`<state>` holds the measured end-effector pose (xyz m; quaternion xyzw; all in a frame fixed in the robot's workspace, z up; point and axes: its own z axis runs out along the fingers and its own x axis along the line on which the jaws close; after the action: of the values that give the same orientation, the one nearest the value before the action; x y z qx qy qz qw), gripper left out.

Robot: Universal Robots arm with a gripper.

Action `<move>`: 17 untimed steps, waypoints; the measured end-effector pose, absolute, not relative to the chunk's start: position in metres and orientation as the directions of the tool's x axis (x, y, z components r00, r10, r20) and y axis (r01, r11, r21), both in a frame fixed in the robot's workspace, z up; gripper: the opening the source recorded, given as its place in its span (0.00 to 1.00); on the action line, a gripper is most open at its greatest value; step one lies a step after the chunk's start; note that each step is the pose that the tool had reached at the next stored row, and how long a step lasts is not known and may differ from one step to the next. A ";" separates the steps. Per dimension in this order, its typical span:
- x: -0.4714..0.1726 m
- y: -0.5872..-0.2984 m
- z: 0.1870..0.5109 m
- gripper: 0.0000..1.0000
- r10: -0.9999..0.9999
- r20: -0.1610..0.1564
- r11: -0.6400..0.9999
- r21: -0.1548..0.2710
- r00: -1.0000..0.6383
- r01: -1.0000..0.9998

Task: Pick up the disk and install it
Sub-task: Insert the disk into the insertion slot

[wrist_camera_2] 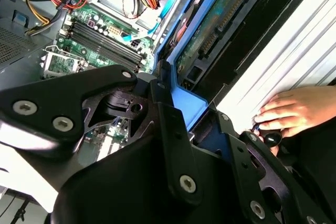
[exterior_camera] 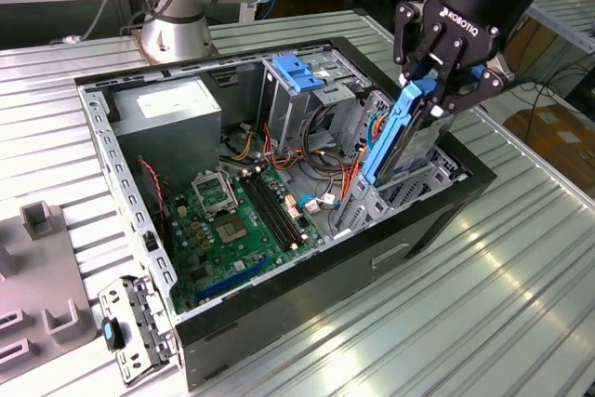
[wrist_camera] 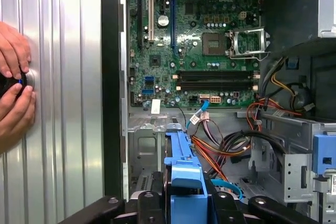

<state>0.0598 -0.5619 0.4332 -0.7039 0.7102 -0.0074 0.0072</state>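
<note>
**The disk (exterior_camera: 402, 137): held on edge over the front bay**

**Status.** The gripper (exterior_camera: 444, 90) is clamped on the upper end of the disk, with a finger on either side of its blue side rails. The disk hangs about upright. Its lower end is just inside the open computer case (exterior_camera: 279, 323), at the front bay on the exterior view's right. It is not seated. In the first wrist view the blue rail (wrist_camera: 184, 163) points down into the bay, and orange and red cables (wrist_camera: 215, 148) lie just beside it.

**Probable faults**

1. Binding. The disk is about upright, but rails that meet the bay guides at an angle would likely wedge partway in.
2. Cable snag. The loose cables beside the bay could be pinched under the disk or pulled from the motherboard (exterior_camera: 232, 220).
3. Rotation in the grip. The disk is held at one end only, so a side load from the bay wall could pivot it between the fingers.
4. Contact with a person. A hand (wrist_camera: 13, 82) rests on the table (exterior_camera: 502, 304) near the case wall, touching a small black object, and appears close to the arm's working area.
</note>
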 end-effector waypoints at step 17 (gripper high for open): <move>0.060 -0.562 0.430 0.45 -1.000 0.000 0.009 -0.021 -0.009 -1.000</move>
<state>0.0599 -0.5620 0.4301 -0.7039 0.7102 -0.0074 0.0072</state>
